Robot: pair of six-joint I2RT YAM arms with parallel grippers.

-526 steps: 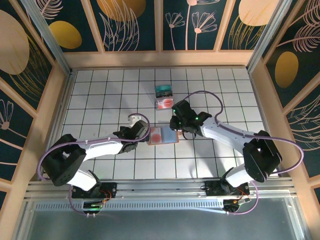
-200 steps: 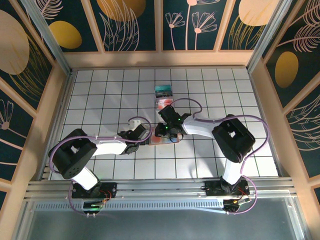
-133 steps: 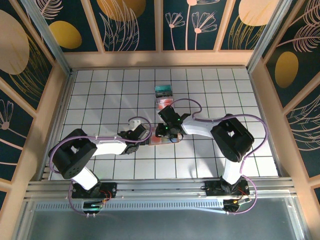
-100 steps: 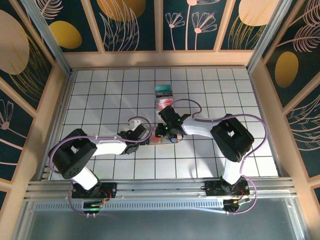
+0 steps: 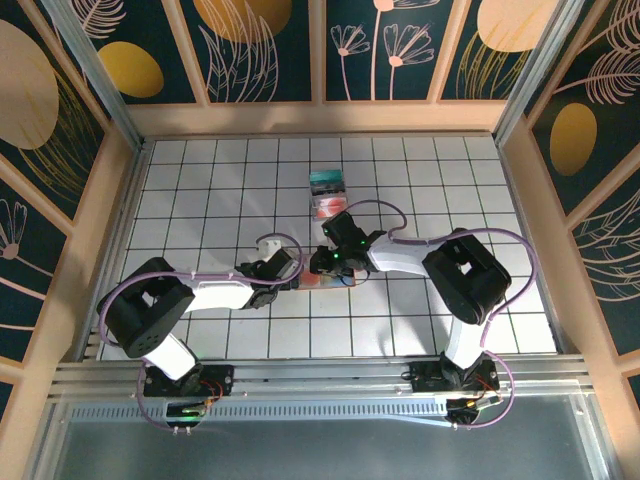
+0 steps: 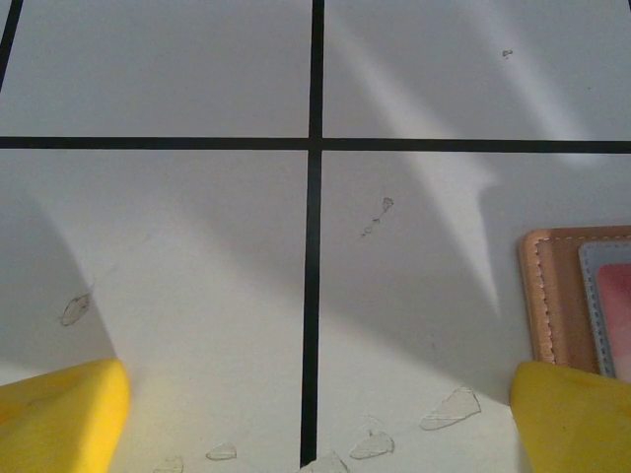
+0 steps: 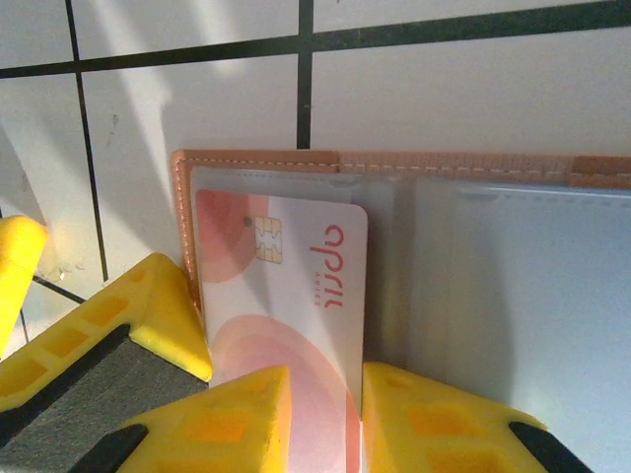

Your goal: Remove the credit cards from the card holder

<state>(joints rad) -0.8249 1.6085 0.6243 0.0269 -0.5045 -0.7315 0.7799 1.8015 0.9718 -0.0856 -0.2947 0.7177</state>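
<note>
Right claw [image 7: 325, 409] was partly open over the pink-white card [image 7: 286, 286], one yellow finger at each side of its near edge. This card lay on the left half of the open card holder [image 7: 493, 296], which was flat on the worktop [image 7: 444, 79]. Left claw [image 6: 315, 424] stood wide open and empty, one fingertip just beside the holder's stitched edge. Beyond the holder, well apart, lay the teal card [image 5: 326, 182].

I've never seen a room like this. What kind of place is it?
Probably a robot practice booth, not a home. A left arm and a right arm are fixed at the edge of a white grid table, boxed in by flower-painted wall panels.
</note>
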